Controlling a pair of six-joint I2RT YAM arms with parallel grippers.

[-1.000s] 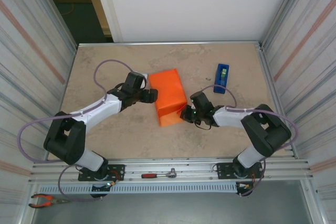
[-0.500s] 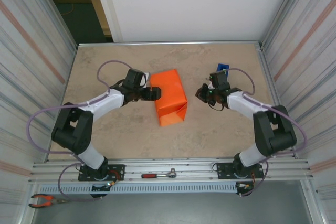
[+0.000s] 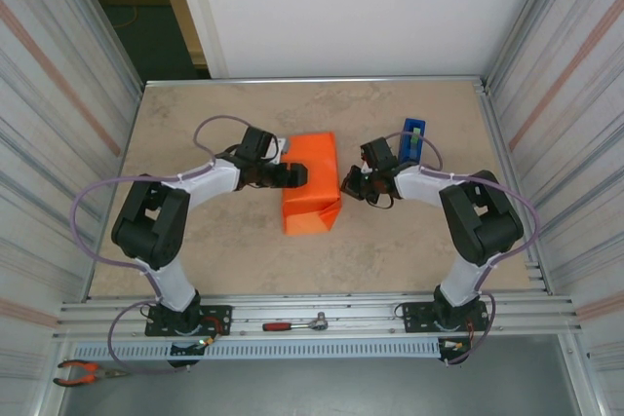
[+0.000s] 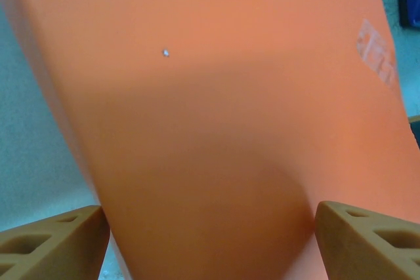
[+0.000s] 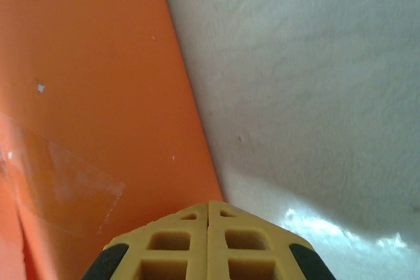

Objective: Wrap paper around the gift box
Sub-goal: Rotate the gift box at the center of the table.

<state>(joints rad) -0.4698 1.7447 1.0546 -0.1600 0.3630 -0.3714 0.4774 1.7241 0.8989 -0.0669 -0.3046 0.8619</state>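
Centrally on the table (image 3: 195, 241) lies the gift box (image 3: 312, 200), wrapped all over in the orange paper (image 4: 216, 129). The left gripper (image 3: 295, 175) hangs over its left part, fingers (image 4: 52, 240) spread wide with paper between them, gripping nothing; whether they touch it is unclear. The right gripper (image 3: 347, 186) sits just beside its right edge, fingertips (image 5: 184, 240) pressed together, empty. The wrap hides the box itself. A clear tape strip (image 5: 59, 175) shows on the paper. A blue tape dispenser (image 3: 412, 143) stands toward the far right.
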